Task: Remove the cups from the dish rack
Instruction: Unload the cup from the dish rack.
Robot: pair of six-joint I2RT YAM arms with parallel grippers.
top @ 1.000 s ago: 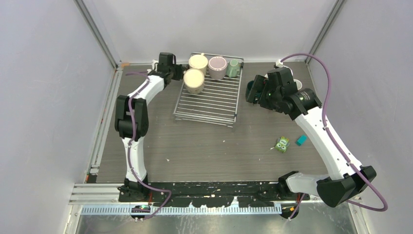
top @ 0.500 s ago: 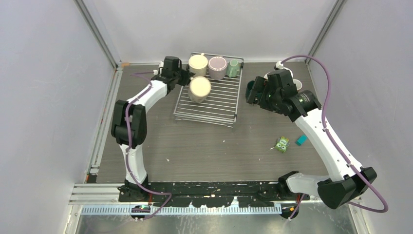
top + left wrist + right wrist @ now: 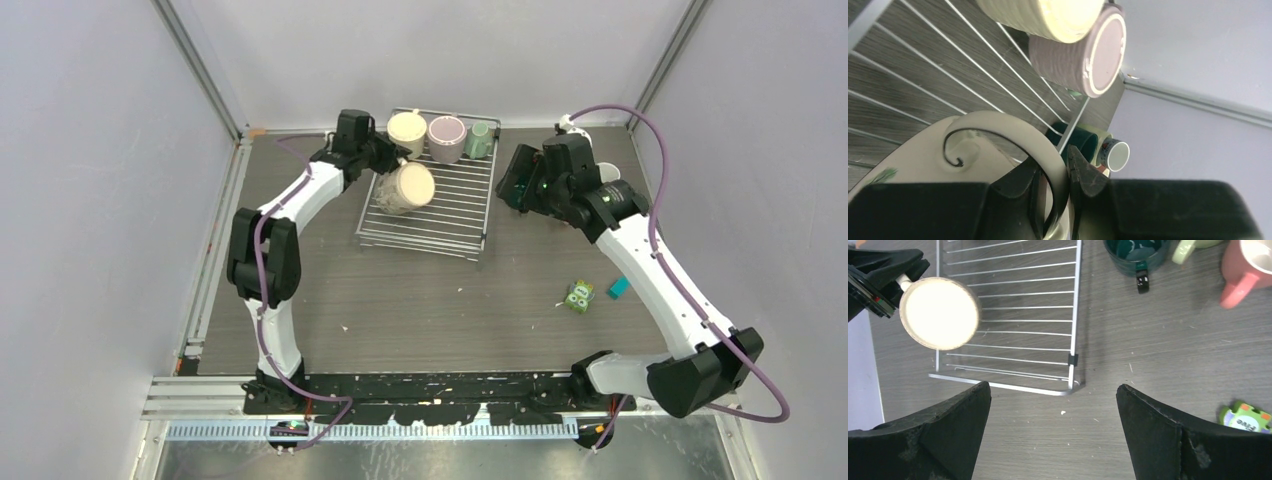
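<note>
My left gripper point(image 3: 388, 162) is shut on the handle point(image 3: 1055, 165) of a cream cup point(image 3: 406, 188), which hangs tilted above the left part of the dish rack point(image 3: 440, 215). At the back of the rack stand three more cups: cream point(image 3: 406, 130), mauve point(image 3: 446, 138) and pale green point(image 3: 480, 140). In the right wrist view the held cream cup point(image 3: 940, 312) shows over the rack point(image 3: 1075, 300). My right gripper point(image 3: 1053, 386) is open and empty, above the table near the dark teal mug, by the rack's right side.
A dark teal mug point(image 3: 1135, 252), a salmon pink mug point(image 3: 1248, 265) and a pale green one point(image 3: 1185, 250) stand on the table right of the rack. A green toy block point(image 3: 578, 295) and a small teal block point(image 3: 619, 287) lie at the right.
My left gripper has carried the cream cup rightward over the rack and tipped it on its side. The right arm has shifted a little toward the back.
</note>
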